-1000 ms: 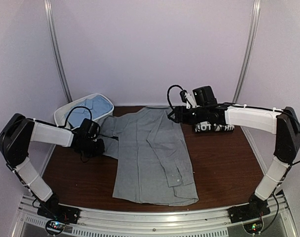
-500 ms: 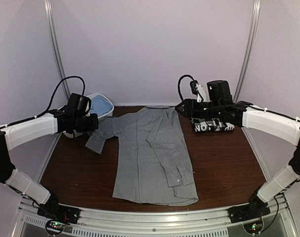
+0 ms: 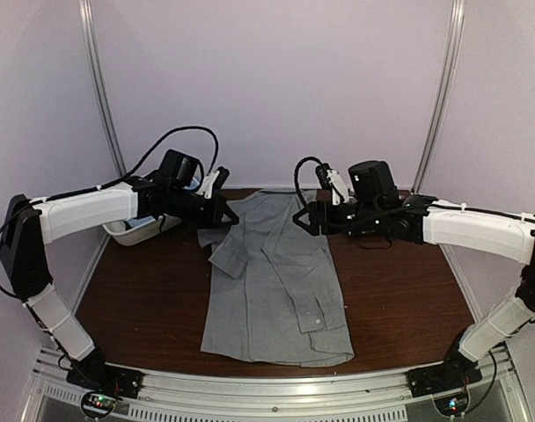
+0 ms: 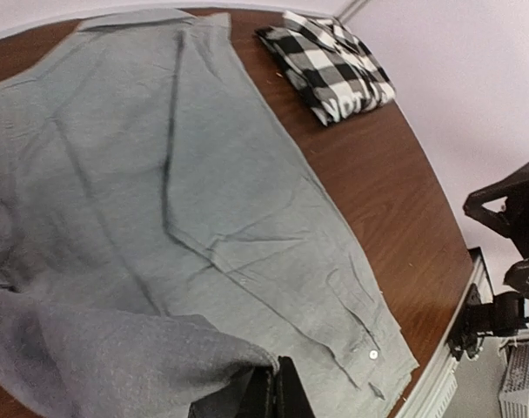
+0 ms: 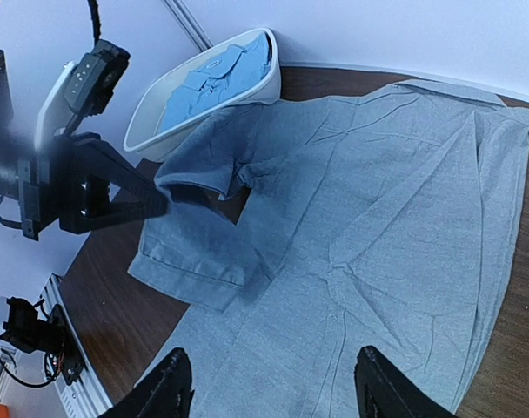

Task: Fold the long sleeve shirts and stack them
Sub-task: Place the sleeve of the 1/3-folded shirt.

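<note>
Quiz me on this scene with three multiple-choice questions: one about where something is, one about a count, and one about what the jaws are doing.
1. Where is the light blue shirt?
A. in the white tub
B. on top of the grey shirt
C. in the left arm's jaws

2. How many shirts are in view?
A. one
B. three
C. five

3. What are the left arm's jaws doing?
A. hanging open over the tub
B. shut on the grey shirt's sleeve
C. shut on the checked shirt

Answers:
1 A: the right wrist view shows blue cloth lying inside the tub.
2 B: there is the grey shirt, the checked shirt and the light blue one.
3 B: the sleeve is lifted off the table, pinched in the closed jaws.
</note>
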Motion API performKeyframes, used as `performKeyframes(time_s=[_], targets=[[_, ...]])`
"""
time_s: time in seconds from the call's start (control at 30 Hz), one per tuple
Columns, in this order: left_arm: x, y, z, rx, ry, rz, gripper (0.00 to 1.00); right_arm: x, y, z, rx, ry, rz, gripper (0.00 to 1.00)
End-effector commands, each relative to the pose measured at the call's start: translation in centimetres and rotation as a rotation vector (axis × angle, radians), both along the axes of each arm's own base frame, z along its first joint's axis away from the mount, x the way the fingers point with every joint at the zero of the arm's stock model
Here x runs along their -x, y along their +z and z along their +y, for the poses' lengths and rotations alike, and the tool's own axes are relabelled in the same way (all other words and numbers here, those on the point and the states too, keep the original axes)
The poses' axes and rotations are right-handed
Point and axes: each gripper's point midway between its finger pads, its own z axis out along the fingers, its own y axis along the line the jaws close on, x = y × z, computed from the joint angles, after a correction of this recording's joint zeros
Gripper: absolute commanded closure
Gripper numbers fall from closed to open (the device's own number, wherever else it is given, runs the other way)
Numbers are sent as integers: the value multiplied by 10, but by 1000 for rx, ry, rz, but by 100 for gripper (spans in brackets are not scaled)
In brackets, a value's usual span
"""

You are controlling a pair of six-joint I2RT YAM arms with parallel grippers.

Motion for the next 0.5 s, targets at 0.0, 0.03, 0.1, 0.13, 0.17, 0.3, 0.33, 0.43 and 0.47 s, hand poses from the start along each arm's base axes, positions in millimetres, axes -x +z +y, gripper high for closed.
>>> performKeyframes(time_s=[0.0,0.03,0.1,0.13,0.17,0.3,0.33,0.43,0.47], targets=[[16,0,-65,113,-165,89,100,-3,-11,3,12,-33,-16,34],[17,-6,-77,123,-192,112,100,-2,-16,2,23,-40,-11,34],[18,-15,-101,135,-244,143,100,-2,-26,-3,43,-67,3,34],[16,-26,-113,131,-261,163,100,-2,-30,-6,50,-80,8,34],[15,-30,-122,135,-276,170,100,-2,-33,-9,56,-94,11,33],[2,-50,-143,148,-279,221,87,1,-45,-19,68,-129,29,32],[0,-52,-146,153,-279,230,81,2,-49,-21,71,-136,37,32],[-5,-55,-155,182,-284,246,64,7,-61,-25,70,-144,65,31],[-6,-56,-156,187,-282,250,61,9,-65,-25,67,-141,71,31]])
